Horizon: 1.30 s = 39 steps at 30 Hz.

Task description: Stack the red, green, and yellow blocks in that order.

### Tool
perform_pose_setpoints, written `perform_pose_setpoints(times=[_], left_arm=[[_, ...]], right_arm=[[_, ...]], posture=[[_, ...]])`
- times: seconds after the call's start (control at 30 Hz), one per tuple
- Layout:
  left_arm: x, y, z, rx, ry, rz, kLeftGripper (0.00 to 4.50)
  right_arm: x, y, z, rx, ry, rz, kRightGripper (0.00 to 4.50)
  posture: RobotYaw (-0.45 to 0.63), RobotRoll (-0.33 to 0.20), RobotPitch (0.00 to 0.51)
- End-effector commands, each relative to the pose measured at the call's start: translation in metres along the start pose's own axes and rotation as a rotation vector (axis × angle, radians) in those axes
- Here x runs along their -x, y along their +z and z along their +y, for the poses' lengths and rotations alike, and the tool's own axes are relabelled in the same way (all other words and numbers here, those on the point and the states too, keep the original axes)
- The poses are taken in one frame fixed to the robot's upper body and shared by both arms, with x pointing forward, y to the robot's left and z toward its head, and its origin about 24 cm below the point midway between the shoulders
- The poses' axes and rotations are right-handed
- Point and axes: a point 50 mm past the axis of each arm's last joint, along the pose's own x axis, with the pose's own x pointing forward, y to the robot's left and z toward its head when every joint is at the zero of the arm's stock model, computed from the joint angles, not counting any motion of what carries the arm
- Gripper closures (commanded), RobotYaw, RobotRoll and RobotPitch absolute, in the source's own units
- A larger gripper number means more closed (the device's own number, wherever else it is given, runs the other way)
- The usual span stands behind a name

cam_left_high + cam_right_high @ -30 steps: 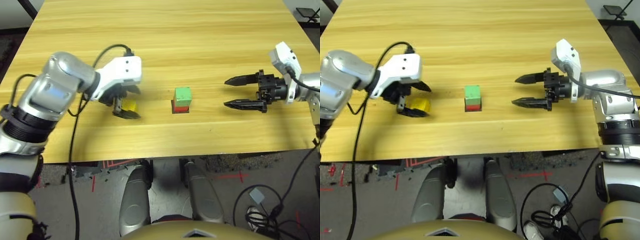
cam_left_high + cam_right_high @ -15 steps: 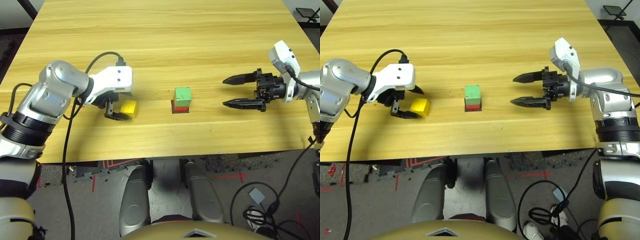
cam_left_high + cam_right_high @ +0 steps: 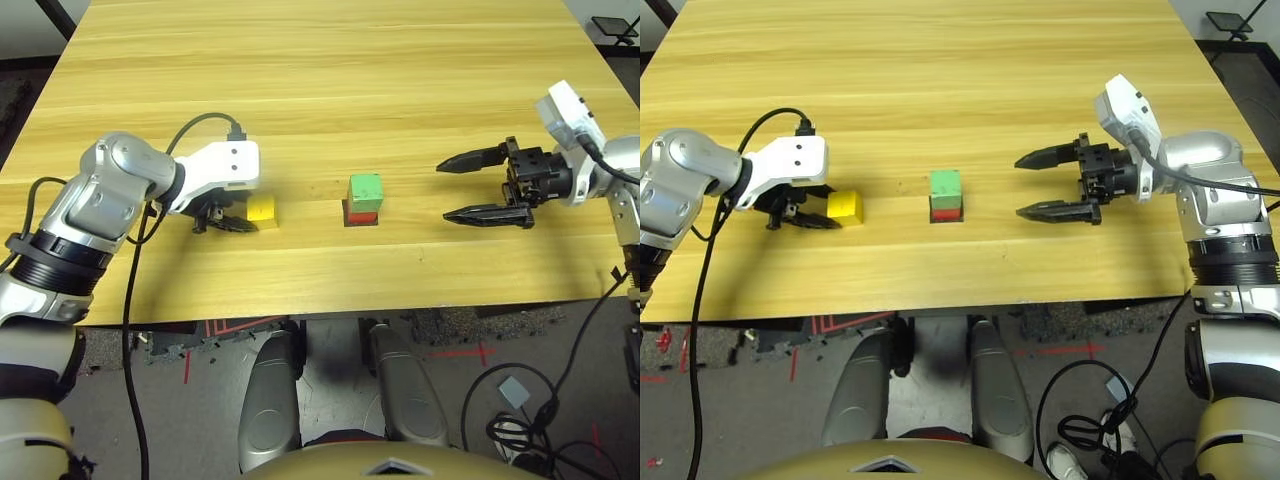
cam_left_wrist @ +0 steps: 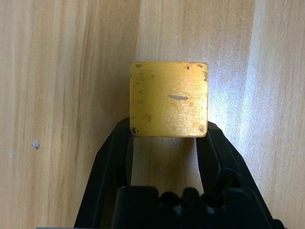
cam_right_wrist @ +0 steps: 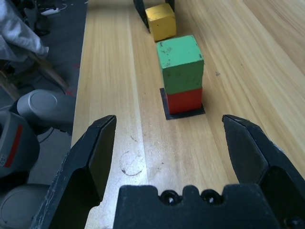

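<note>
The table is light wood with long grain lines running across it. Past its near edge is a grey floor with red tape marks and some black cables.

In the middle of the table the green block sits on top of the red block. The red block rests on a flat black square patch.

The yellow block lies on the table to the left of the stack, a little apart from it. The left gripper is low on the table right at the yellow block. In the left wrist view its two black fingers reach to the near corners of the block, one on each side. I cannot tell if they are squeezing it or just touching.

The right gripper is on the right side, pointing at the stack but well apart from it. Its fingers are spread wide and hold nothing.
</note>
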Motion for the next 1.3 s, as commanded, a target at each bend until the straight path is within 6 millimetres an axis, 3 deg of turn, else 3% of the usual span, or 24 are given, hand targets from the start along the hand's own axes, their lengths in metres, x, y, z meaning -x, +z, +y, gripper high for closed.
perform_pose_setpoints(times=[0.03,0.3,0.53,0.87,1.3], left_arm=[[0.012,0.02,0.006,0.036,0.027,-0.063,2.48],[0.039,0.084,0.018,0.015,0.037,-0.17,2.48],[0.035,0.115,0.005,0.016,-0.07,-0.181,2.48],[0.015,0.145,0.008,-0.02,-0.091,-0.192,2.48],[-0.008,0.142,0.008,-0.046,-0.105,-0.154,2.48]], right_arm=[[0.002,0.001,-0.001,0.016,-0.004,0.012,0.0],[0.006,-0.003,-0.004,0.008,-0.028,0.029,0.0],[0.007,-0.01,-0.002,-0.005,-0.042,0.033,0.0],[0.007,-0.014,0.002,-0.017,-0.07,0.024,0.0],[0.008,-0.016,0.006,-0.026,-0.098,0.02,0.0]], posture=[[0.06,0.031,0.235],[0.06,0.054,0.234],[0.06,0.074,0.235],[0.03,0.089,0.235],[-0.01,0.09,0.239]])
